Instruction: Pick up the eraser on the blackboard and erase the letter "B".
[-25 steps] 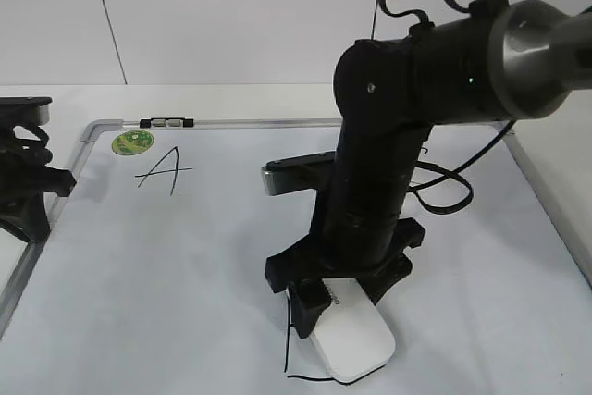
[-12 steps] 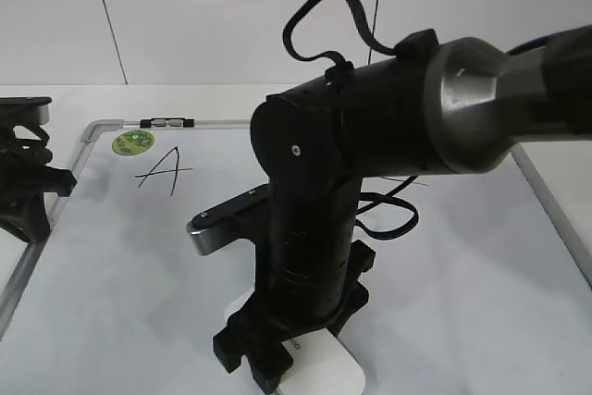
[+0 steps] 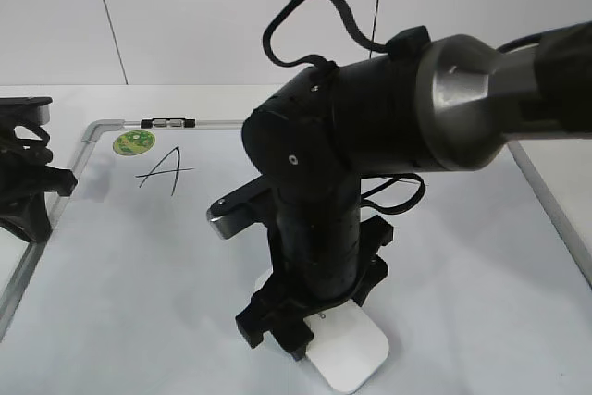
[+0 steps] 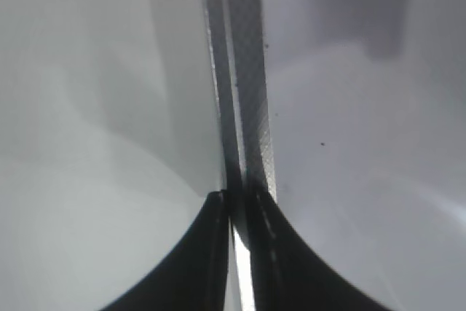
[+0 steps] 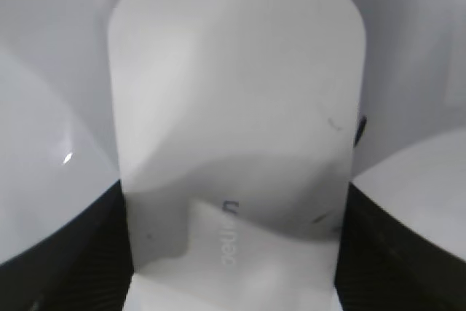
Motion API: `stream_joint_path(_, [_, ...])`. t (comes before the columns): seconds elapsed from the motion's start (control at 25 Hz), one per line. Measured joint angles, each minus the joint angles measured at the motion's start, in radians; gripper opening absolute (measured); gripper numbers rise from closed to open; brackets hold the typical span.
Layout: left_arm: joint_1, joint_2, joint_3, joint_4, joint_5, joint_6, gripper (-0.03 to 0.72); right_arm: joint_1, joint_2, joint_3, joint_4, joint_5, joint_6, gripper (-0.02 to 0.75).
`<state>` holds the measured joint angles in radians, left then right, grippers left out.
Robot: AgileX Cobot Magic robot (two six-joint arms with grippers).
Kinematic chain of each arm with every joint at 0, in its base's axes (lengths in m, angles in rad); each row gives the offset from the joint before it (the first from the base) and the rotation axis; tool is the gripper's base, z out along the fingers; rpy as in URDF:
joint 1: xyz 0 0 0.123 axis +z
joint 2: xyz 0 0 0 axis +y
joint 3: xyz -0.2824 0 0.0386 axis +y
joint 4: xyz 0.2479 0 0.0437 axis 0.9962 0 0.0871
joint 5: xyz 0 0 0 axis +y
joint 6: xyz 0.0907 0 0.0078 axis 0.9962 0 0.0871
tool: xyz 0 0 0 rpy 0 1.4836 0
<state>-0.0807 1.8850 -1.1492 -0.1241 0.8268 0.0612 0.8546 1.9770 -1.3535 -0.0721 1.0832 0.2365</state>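
I see the right arm (image 3: 370,127) reaching in from the right, forearm across the middle of the board, wrist bent down so the last link stands almost vertical, tilted a little. Its right gripper (image 3: 310,321) points down at the whiteboard (image 3: 139,265) and is clamped on the eraser (image 3: 347,353). In the wrist view the eraser (image 5: 237,114) fills the frame between the two dark fingers (image 5: 65,253), one pressed against each long side near the wrist end, jaws only as wide as the block. The far end of the eraser sticks out past the fingertips, toward the near edge of the board in the exterior view. It looks flat on the board surface, but I can't confirm contact from these angles. Grey lettering on the eraser top sits close to the wrist, too blurred to read. The letter "B" is not visible to me; the strokes that showed beside the eraser earlier have been wiped away. A small dark mark shows just past the eraser's far edge and another beside its right side in the wrist view, can't tell what they are. The letter "A" (image 3: 165,171) and a green sticker (image 3: 134,142) are well off to the gripper's left, near the clip (image 3: 166,123) on the board's top frame. The left gripper (image 4: 237,253) is parked over the board's left frame (image 4: 244,92), fingers nearly together with a thin slit between, holding nothing.
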Motion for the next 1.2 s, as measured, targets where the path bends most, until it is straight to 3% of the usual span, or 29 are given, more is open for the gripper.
stream_joint_path(0.16, [0.0,0.0,0.0,0.0,0.0,0.0,0.049,-0.06,0.0,0.0,-0.006,-0.027,0.002,0.573])
stream_joint_path(0.48, [0.0,0.0,0.0,0.0,0.0,0.0,0.049,-0.291,0.0,-0.002,0.005,-0.063,0.007,0.573])
stream_joint_path(0.6, [0.0,0.0,0.0,0.0,0.0,0.0,0.049,-0.322,0.0,-0.003,0.009,-0.063,0.005,0.573])
stream_joint_path(0.88, [0.0,0.0,0.0,0.002,0.002,0.0,0.049,-0.288,0.0,-0.003,0.128,-0.075,-0.121,0.573])
stream_joint_path(1.2, [0.0,0.0,0.0,0.003,0.002,0.0,0.049,-0.054,0.013,-0.018,0.21,-0.047,-0.159,0.572])
